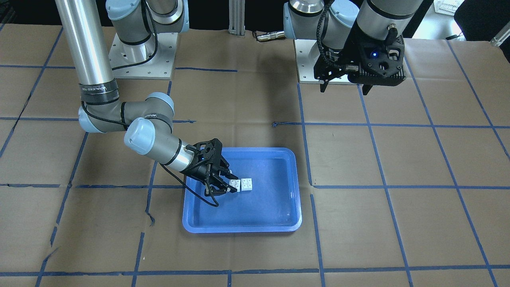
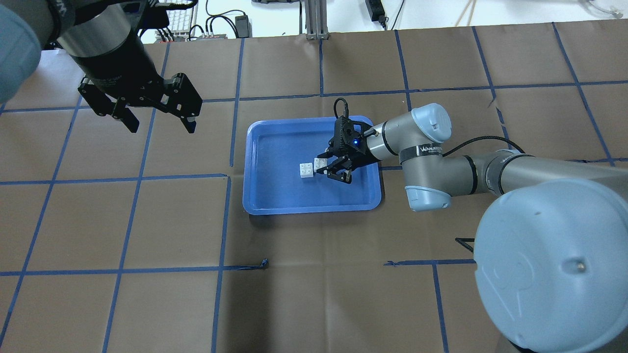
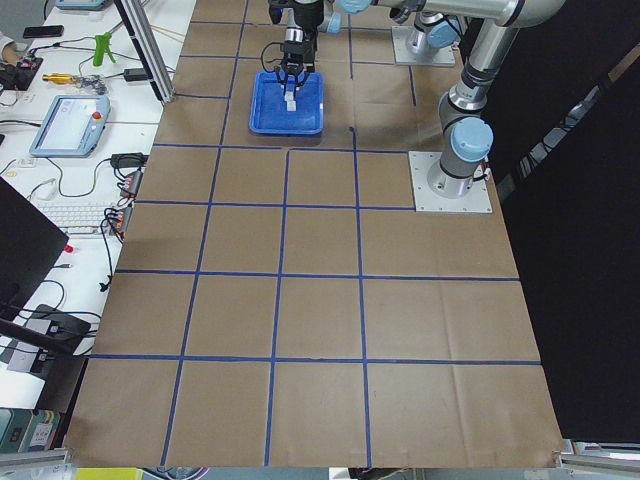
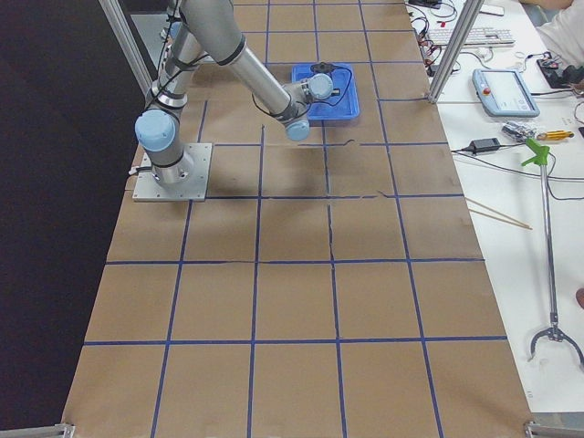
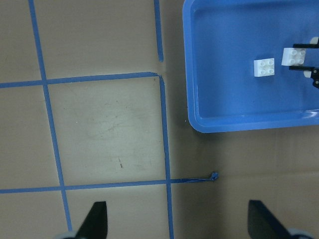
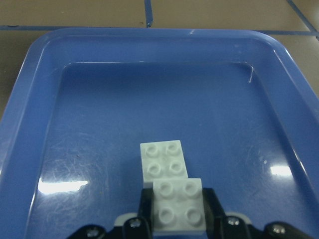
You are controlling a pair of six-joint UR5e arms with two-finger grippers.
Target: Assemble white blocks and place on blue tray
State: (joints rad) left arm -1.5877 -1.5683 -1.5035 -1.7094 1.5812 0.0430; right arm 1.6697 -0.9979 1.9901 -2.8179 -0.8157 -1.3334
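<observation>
The blue tray lies mid-table. Two white blocks are inside it, studs up. One white block lies free on the tray floor. My right gripper reaches low into the tray and is shut on the other white block, right beside the free one. The right wrist view shows the held block between the fingers, its corner against the free block. My left gripper hangs high over bare table, open and empty, far from the tray.
Brown paper with a blue tape grid covers the table. The two arm bases stand at the robot's side. Off the table's far side are keyboards, a tablet and cables.
</observation>
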